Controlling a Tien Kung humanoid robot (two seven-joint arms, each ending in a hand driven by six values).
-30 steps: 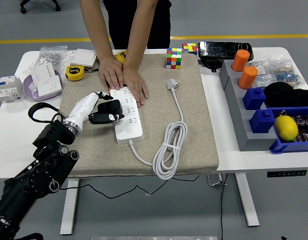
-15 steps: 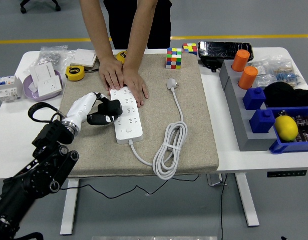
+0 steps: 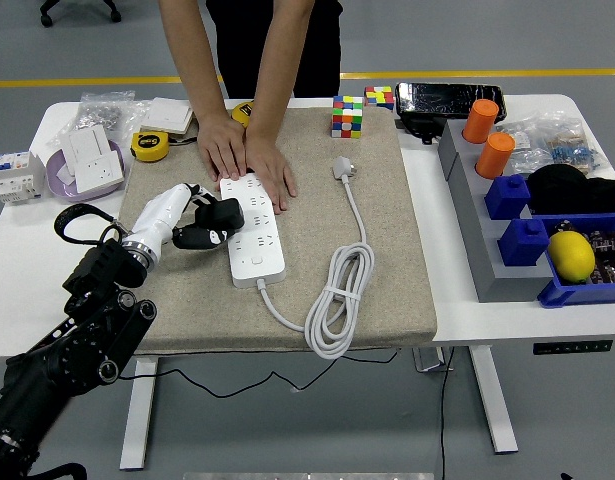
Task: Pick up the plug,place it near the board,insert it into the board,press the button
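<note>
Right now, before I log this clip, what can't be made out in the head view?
- Whether the black plug has its prongs seated in the power strip: the left hand and the plug body cover them.
- The strip's far end: the person's hands lie over it.
- The right hand: out of frame.

A beige felt mat [image 3: 387, 240] covers the middle of the white table [image 3: 27, 290]. At its far edge stand 2 multicoloured puzzle cubes [image 3: 348, 116], the smaller one behind. On the left lie a yellow tape measure [image 3: 148, 146], a lilac bowl holding white sockets [image 3: 85, 166] and a white circuit breaker [image 3: 15, 175]. On the right, 2 orange cylinders [image 3: 495, 155] stand on a grey rack, near 2 blue blocks [image 3: 524, 241] and a yellow lemon [image 3: 572, 255].
</note>
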